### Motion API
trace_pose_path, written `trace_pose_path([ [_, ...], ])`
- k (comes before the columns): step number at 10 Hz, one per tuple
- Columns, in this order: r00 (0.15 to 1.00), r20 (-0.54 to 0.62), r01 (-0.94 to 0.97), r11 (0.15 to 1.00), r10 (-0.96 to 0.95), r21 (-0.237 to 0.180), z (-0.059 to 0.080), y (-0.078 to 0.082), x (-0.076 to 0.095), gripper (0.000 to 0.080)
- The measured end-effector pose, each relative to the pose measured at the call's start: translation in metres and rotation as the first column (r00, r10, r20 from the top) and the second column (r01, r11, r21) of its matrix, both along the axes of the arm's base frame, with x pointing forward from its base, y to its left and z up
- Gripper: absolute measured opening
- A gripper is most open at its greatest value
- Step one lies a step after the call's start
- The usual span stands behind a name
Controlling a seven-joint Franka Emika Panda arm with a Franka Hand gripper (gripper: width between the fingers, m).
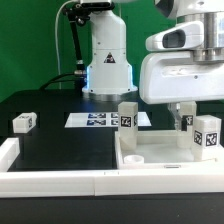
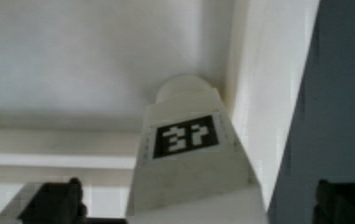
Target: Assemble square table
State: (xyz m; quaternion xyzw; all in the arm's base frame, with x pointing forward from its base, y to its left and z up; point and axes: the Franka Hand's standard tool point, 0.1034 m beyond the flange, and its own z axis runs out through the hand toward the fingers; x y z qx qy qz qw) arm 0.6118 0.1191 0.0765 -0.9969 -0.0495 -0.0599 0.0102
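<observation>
The square tabletop panel (image 1: 150, 152) lies flat on the black table (image 1: 60, 140) at the exterior view's right. It is smooth white plastic, and its raised rim faces up, presumably so the legs can be set into its underside. The marker board (image 1: 100, 119), thin and flat, lies behind it near the arm's base. Three blocky white legs are at the panel. One leg (image 1: 128, 115) stands at its far corner on the exterior view's left, another leg (image 1: 207, 135) at its right edge, and a third leg (image 1: 187, 123) directly beneath the gripper (image 1: 181, 112). A fourth leg (image 1: 24, 122) lies well apart on the table toward the exterior view's left. In the wrist view the third leg (image 2: 192, 140) shows as a matte, square-edged post bearing a black-and-white tag, close against the rim in a corner. The gripper (image 2: 200, 205) has its jaws spread wide, and the dark fingers (image 2: 58, 200) flank the post without touching it, which looks like lining up for a grasp.
</observation>
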Motion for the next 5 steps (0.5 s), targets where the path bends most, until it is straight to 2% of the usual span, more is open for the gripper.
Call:
trace_pose_path([
  [1,1.000,0.000,0.002,1.000,-0.002,0.000,-0.0001,0.0000,0.0000,0.0635],
  [3,1.000,0.000,0.003,1.000,-0.003,0.000,-0.0003,-0.0003,0.0000,0.0287],
  [5,0.999,-0.001,0.032,0.999,-0.032,0.003,-0.0005,-0.0004,-0.0001,0.0290],
])
